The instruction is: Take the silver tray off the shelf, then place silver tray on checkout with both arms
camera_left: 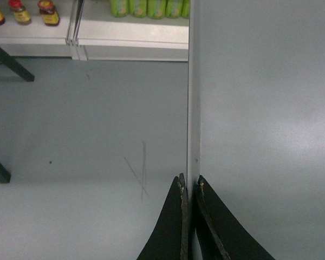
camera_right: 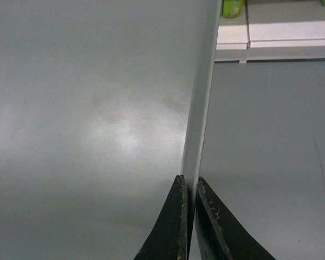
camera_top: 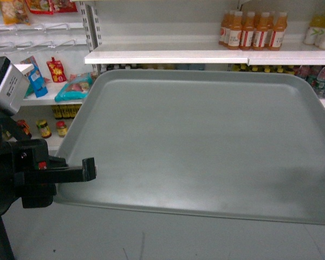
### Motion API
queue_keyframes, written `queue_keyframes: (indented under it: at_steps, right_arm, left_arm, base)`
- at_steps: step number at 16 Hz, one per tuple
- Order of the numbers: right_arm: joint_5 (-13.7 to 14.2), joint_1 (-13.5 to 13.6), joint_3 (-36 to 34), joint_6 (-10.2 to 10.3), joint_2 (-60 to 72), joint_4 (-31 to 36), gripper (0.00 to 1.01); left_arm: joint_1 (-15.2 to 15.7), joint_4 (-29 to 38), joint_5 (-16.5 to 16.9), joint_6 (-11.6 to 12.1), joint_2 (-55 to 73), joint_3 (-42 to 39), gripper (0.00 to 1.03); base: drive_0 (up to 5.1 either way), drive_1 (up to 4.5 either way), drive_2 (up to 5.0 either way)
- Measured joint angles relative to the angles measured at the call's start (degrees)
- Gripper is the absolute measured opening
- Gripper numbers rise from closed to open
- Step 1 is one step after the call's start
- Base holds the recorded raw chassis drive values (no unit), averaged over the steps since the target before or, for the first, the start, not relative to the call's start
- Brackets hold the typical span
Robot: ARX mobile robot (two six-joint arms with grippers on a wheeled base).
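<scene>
Silver tray point(camera_top: 195, 146) held level — both rims pinched, grey floor point(camera_left: 86, 130) below

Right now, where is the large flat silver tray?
The large flat silver tray fills the head view's centre, held above the grey floor before the shelf, its side rims clamped by the left gripper and right gripper.

A shop: stocked shelves point(camera_top: 206, 54) of bottled drinks point(camera_top: 253, 30), snack packets point(camera_top: 56, 69).

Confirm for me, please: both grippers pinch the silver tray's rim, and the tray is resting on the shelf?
Not quite: the silver tray is held in the air, clear of the shelf, with floor beneath it, as the head view shows. The left gripper and right gripper do each pinch its rim.
</scene>
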Motion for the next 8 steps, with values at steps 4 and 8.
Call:
queue_keyframes:
  at_steps: [4,8]
  right_arm:
    - [0.0,0.0,0.0,0.1,0.0,-0.1,0.03]
    - [0.0,0.0,0.0,0.1,0.0,0.2,0.03]
  left_arm:
    - [0.0,0.2,0.0,0.0,0.0,0.0,0.02]
    - [0.0,0.3,0.0,0.0,0.0,0.0,0.02]
  base:
    - [0.1,-4.21,4.4]
    - [0.0,-4.33,4.3]
